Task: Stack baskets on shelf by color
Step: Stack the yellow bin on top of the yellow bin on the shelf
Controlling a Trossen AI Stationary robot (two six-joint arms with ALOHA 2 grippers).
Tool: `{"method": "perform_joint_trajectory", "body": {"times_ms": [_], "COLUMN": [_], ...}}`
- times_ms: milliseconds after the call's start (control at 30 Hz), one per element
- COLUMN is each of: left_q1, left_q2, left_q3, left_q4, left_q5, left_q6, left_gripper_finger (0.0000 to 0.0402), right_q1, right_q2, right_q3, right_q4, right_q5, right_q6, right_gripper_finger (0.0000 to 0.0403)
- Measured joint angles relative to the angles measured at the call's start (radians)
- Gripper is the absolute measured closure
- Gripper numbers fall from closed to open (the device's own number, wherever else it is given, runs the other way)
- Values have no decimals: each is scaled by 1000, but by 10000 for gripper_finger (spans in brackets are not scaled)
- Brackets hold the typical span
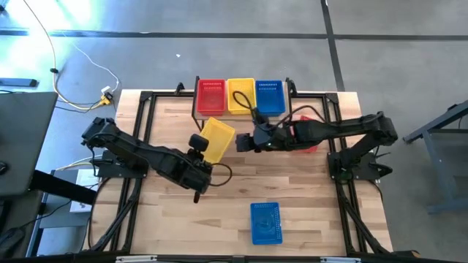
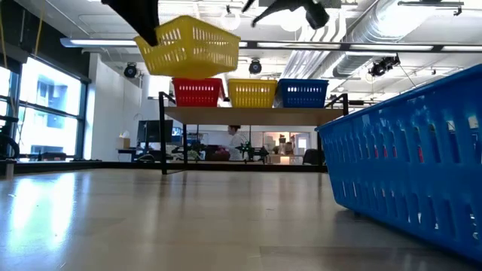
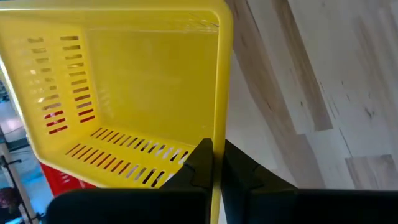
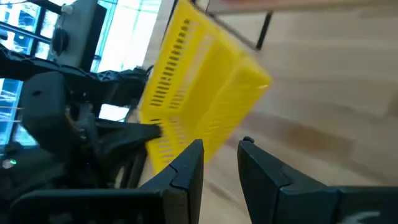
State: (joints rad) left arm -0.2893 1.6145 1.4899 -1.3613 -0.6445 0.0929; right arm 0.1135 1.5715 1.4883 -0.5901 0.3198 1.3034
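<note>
My left gripper [image 3: 216, 149] is shut on a yellow basket [image 1: 217, 137] and holds it in the air over the table's middle, tilted, in front of the shelf [image 2: 248, 114]. The low view shows this basket [image 2: 188, 47] above shelf height. On the shelf plank stand red [image 1: 212, 95], yellow [image 1: 240, 96] and blue baskets [image 1: 269, 97], left to right. My right gripper [image 4: 221, 155] is open, just right of the held basket [image 4: 199, 93]. A red basket [image 1: 307, 140] lies partly hidden under the right arm. A blue basket [image 1: 265, 221] rests on the table near its front edge. My left gripper pinches the yellow basket's side wall at its rim [image 3: 216, 134]. One finger [image 3: 198, 163] is inside the basket and the other finger [image 3: 241, 167] is outside. The basket is lifted clear of the table and tilted.
Black frame bars [image 1: 146, 117] run along the table's left, right and far sides. The near blue basket [image 2: 407, 173] fills the low view's right side. Bare tabletop [image 1: 183, 219] lies at the near left. People and equipment show in the room beyond the shelf.
</note>
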Motion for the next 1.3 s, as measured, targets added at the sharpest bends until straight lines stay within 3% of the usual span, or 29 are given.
{"method": "perform_joint_trajectory", "body": {"times_ms": [467,1300], "left_q1": [2,-13], "left_q2": [69,74], "left_q3": [0,0], "left_q4": [-1,64], "left_q5": [-11,-17], "left_q6": [42,49], "left_gripper_finger": [401,401], "right_q1": [0,-57], "right_q2": [106,146], "right_q3": [0,0], "right_q4": [102,60], "right_q5": [-89,-148], "right_q6": [153,271], "right_gripper_finger": [320,320]}}
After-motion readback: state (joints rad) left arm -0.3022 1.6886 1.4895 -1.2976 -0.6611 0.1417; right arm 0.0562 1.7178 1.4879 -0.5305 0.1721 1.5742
